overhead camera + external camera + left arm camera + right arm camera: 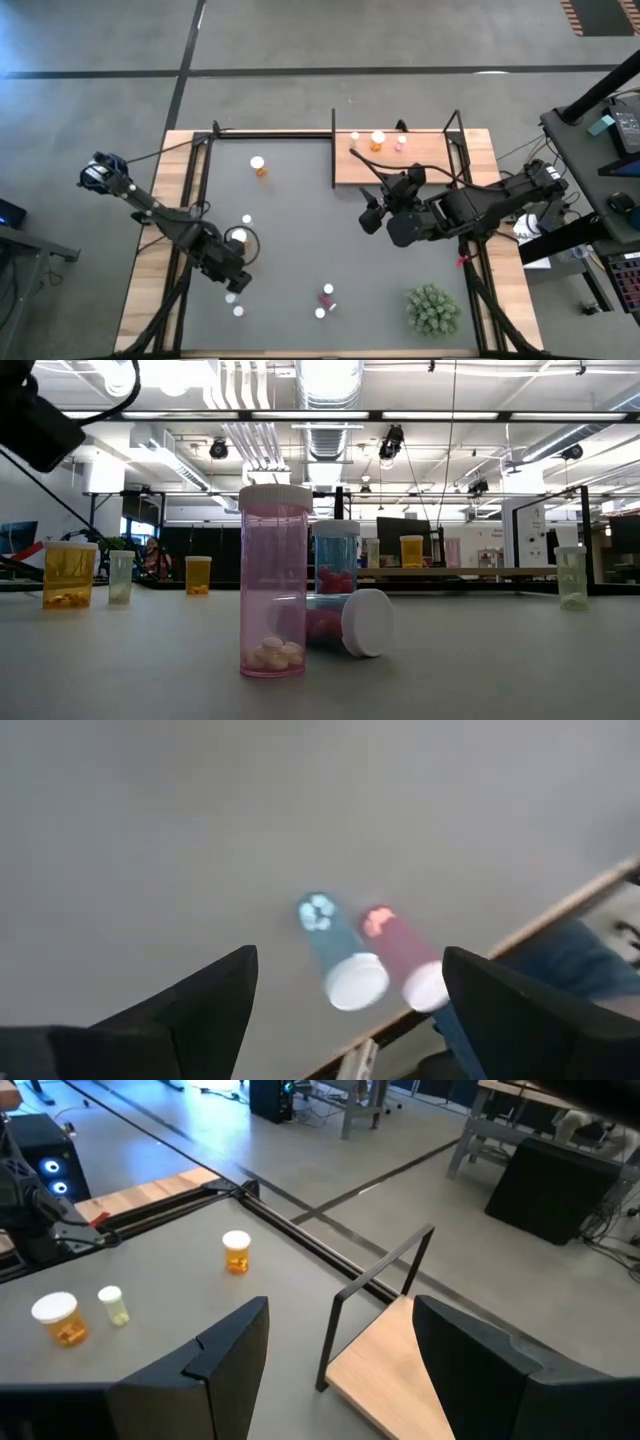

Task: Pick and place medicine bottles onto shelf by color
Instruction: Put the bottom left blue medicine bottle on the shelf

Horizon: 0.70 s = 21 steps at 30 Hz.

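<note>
three bottles point(377, 140) stand on the shelf point(420, 165); about eight wait on the mat point(300, 230). left gripper point(232, 283) and right gripper point(372, 214) hang open, empty

Pink bottle point(273, 582), orange bottle point(236, 1251), light-brown shelf point(385, 1380), grey mat point(290, 240).

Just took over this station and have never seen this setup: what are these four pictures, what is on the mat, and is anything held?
Two dark robot arms work over a grey mat. One picture looks down from above, one sits at mat level, two ride the wrists. The left tool is open above two standing bottles, a blue one and a red one. The right tool, open, faces the light wooden shelf. Neither holds anything. Orange, pale green and pink white-capped bottles stand scattered, like the pink bottle.
</note>
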Available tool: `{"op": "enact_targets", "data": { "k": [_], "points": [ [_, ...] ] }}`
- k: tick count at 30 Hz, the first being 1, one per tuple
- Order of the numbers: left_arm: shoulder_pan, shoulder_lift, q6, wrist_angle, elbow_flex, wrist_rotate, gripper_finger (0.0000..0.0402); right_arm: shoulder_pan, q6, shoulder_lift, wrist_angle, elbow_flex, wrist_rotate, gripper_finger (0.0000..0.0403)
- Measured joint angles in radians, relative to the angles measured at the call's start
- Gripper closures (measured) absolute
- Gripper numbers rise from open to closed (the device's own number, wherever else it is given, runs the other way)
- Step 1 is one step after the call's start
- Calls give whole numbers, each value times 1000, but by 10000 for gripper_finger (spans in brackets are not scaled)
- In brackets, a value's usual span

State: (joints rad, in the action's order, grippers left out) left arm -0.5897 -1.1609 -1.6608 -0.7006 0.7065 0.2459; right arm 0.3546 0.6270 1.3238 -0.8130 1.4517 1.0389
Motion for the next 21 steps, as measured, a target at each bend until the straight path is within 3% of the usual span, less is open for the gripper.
{"op": "enact_targets", "data": {
  "k": [12,21],
  "points": [
    [-52,-138,-107,-2,43,-20,104,0,-3,-1,-4,0,0,165],
    [-103,-155,-220,-46,43,-38,165,-5,-44,-1,-4,0,0,165]
  ]
}}
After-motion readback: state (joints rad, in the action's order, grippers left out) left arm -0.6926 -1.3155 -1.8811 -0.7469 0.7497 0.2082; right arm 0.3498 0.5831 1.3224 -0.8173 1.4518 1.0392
